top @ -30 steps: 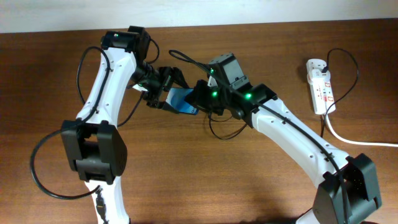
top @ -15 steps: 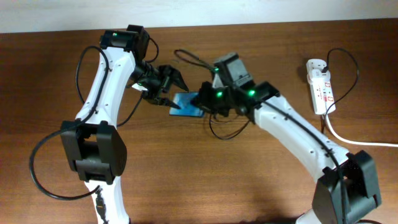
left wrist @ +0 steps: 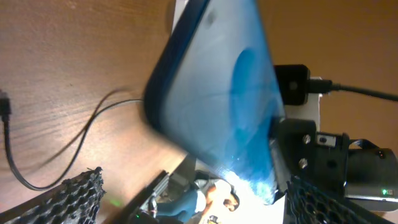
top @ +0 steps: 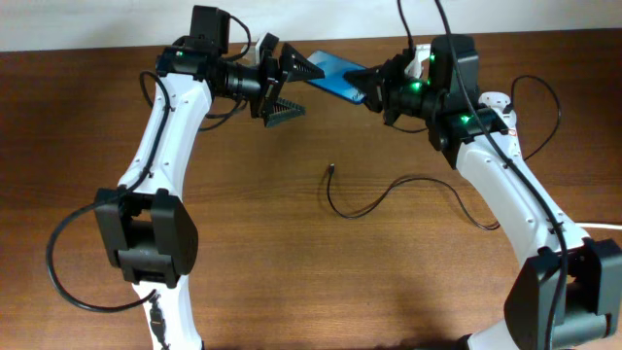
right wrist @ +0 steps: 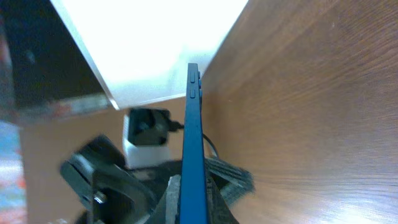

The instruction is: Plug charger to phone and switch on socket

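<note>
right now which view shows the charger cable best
Overhead: the charger cable lies curled on the table, tip free. Left wrist catches only a stretch and the tip at its left edge. Right wrist shows no loose end.

The phone (top: 335,78) has a bright blue screen in a black frame. In the left wrist view the screen looks paler, with a deeper blue oval. The table (top: 292,272) is reddish-brown wood with fine grain. The charger (top: 391,185) is thin and black, and the socket (top: 494,100) is white. The left claw (top: 303,89) is black, its pads (left wrist: 68,199) patterned in honeycomb mesh. The left arm (top: 160,136) and right arm (top: 515,194) are white with black joints.
</note>
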Robot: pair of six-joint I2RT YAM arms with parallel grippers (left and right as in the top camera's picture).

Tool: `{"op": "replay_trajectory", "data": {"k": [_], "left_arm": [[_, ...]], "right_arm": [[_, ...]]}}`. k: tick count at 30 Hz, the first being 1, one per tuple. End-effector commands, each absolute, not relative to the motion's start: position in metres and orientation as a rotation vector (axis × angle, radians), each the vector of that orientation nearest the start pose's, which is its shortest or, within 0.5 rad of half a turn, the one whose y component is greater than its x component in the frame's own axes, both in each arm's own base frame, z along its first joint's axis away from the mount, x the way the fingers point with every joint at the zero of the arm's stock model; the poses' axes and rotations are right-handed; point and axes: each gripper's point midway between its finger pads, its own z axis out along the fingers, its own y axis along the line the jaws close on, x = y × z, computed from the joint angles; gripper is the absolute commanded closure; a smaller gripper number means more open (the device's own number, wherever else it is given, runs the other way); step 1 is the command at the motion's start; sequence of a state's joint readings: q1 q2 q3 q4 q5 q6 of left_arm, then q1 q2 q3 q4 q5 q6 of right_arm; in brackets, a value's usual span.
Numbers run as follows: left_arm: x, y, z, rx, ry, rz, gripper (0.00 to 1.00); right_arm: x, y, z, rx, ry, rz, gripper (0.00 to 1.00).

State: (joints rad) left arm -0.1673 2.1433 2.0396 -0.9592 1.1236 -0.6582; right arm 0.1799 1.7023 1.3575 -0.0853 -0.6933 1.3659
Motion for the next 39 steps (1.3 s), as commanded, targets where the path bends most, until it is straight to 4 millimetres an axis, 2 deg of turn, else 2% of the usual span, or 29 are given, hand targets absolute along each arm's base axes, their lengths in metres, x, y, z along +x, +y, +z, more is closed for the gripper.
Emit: {"op": "replay_trajectory", "data": {"k": [1,5,7,13,15,16,19,23,26,29,31,33,35,37,39], "left_arm": [[0.456,-0.232,0.252,-0.285,2.595,-1.846,0.01],[0.469,-0.232,0.256,-0.391,2.573,-1.845,0.03],[0.472,-0.232,0.256,-0.43,2.573,-1.833,0.04],[0.479,-0.228,0.249,-0.63,2.599,-1.786,0.36],[0.479,-0.228,0.249,-0.771,2.612,-1.811,0.48],[0.482,-0.229,0.251,-0.779,2.6,-1.819,0.54],[0.489,-0.233,0.262,-0.698,2.545,-1.857,0.64],[0.491,-0.233,0.264,-0.645,2.528,-1.851,0.65],[0.494,-0.234,0.268,-0.574,2.503,-1.852,0.71],[0.498,-0.235,0.276,-0.498,2.459,-1.872,0.77],[0.499,-0.235,0.276,-0.509,2.459,-1.865,0.83],[0.502,-0.234,0.274,-0.559,2.458,-1.847,0.82],[0.513,-0.233,0.281,-0.57,2.406,-1.842,0.82],[0.516,-0.234,0.286,-0.55,2.38,-1.846,0.87],[0.518,-0.233,0.285,-0.561,2.377,-1.831,0.99]], "right_arm": [[0.472,0.2,0.299,0.928,2.015,1.619,0.96],[0.475,0.224,0.291,0.991,1.942,1.44,0.96],[0.474,0.229,0.29,0.97,1.937,1.4,0.96],[0.474,0.23,0.29,0.971,1.933,1.394,0.96],[0.474,0.23,0.29,0.971,1.933,1.394,0.96],[0.474,0.231,0.29,0.971,1.933,1.393,0.96],[0.473,0.236,0.29,0.972,1.928,1.38,0.96],[0.473,0.242,0.298,0.958,1.893,1.406,0.96],[0.472,0.246,0.303,1.038,1.867,1.49,0.96],[0.468,0.257,0.318,0.99,1.853,1.605,0.96],[0.467,0.258,0.319,0.982,1.859,1.613,0.96],[0.465,0.26,0.319,0.974,1.867,1.622,0.96],[0.462,0.264,0.319,0.955,1.888,1.644,0.96],[0.459,0.268,0.318,0.944,1.902,1.655,0.96],[0.458,0.271,0.318,0.939,1.907,1.659,0.96]]}}
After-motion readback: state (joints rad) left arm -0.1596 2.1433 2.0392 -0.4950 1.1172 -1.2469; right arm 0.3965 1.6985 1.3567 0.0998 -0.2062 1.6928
